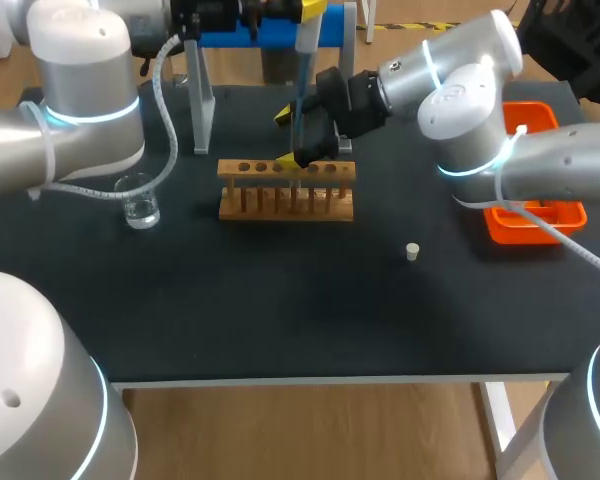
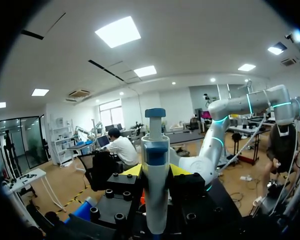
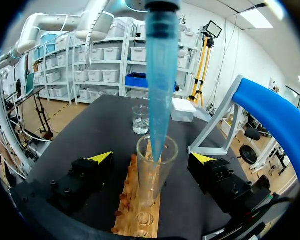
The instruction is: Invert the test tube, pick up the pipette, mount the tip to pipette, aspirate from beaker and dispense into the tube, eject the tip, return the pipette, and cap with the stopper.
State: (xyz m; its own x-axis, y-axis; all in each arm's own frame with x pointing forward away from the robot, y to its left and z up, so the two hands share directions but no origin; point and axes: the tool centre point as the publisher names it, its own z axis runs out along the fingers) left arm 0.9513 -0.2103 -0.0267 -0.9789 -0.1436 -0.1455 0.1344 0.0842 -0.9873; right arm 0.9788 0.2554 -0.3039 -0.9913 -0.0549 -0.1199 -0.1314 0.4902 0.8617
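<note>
A clear test tube [image 3: 154, 172] stands upright in the wooden rack [image 1: 286, 190], mouth up. My right gripper [image 3: 152, 160] is open, one yellow-tipped finger on each side of the tube and well apart from it; in the head view the right gripper [image 1: 305, 138] hangs over the rack's middle. My left gripper [image 2: 155, 172] is shut on the white and blue pipette [image 2: 155, 165], held upright above the rack. The pipette's blue tip [image 3: 160, 75] points down, its end just inside the tube's mouth. The pipette [image 1: 302, 70] drops from the top of the head view.
A glass beaker [image 1: 138, 200] with clear liquid stands left of the rack. A small white stopper [image 1: 412, 251] lies right of the rack, toward the front. An orange tray [image 1: 535, 215] sits at the right edge. The blue-topped pipette stand [image 1: 270, 30] is behind the rack.
</note>
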